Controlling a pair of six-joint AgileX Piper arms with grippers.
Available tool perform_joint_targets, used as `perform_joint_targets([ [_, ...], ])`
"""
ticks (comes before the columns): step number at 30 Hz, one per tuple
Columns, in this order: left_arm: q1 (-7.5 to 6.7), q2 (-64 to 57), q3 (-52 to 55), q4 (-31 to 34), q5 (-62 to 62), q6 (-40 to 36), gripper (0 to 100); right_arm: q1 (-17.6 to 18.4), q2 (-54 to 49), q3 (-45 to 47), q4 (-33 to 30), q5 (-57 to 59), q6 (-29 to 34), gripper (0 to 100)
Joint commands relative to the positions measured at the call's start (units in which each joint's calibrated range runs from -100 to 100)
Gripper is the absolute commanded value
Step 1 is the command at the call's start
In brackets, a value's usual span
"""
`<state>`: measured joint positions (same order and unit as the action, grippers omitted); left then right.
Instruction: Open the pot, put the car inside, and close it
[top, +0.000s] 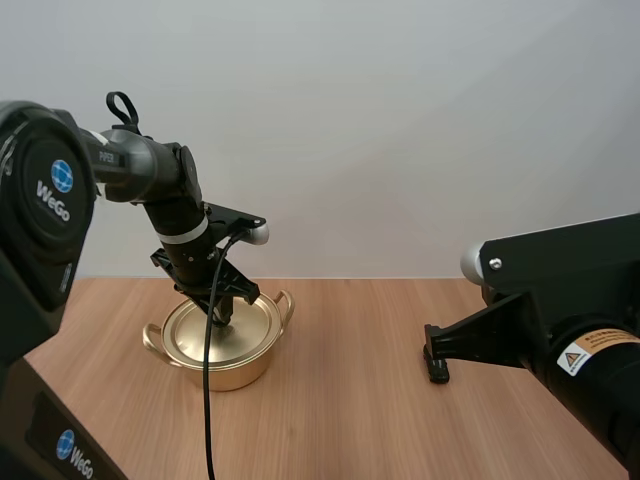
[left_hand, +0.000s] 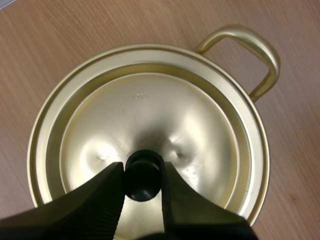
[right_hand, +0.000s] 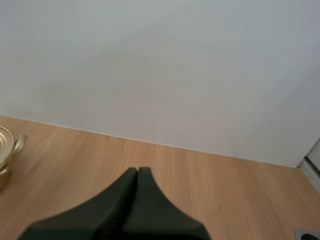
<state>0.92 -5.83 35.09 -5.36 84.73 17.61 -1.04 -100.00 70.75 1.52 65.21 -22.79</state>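
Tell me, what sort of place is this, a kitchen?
Probably a robot test bench, not a kitchen: a wooden table against a plain wall, one gold pot, lid on, and two robot arms, the left gripper pinching the lid's knob.

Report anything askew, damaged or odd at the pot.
The lid sits level and centred on the pot, with the left pincer pinching its black knob. The only oddity: two small dimples in the lid beside the knob, which may be dents or just reflections. Nothing is spilled or tipped.
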Motion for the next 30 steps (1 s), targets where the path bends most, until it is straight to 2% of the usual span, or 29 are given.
perform_joint_targets([
  [1,0.01,0.1,0.0,0.1,-0.1,0.1,0,0.0,0.0,-0.1,0.0,0.0,0.0,0],
  [8,0.01,-3.2,-4.0,-2.3,-0.1,0.1,0,0.0,0.0,-0.1,0.0,0.0,0.0,0],
  [12,0.01,-9.2,-9.0,-7.8,-4.2,0.1,0,0.0,0.0,-0.1,0.0,0.0,0.0,0],
  [15,0.01,-15.9,-11.5,-14.2,-12.0,0.1,0,0.0,0.0,-0.1,0.0,-0.2,0.0,0],
  [17,0.01,-22.3,-11.7,-17.5,-21.9,0.1,0,0.0,0.0,-0.1,0.0,-0.1,0.0,0],
  [22,0.01,-38.2,-11.7,-18.8,-44.8,0.1,0,0.0,0.0,-0.1,0.0,-0.1,0.0,0],
  [30,0.01,-55.1,-11.7,-18.5,-49.3,0.1,0,0.0,0.0,0.4,-0.1,-2.3,0.0,0],
])
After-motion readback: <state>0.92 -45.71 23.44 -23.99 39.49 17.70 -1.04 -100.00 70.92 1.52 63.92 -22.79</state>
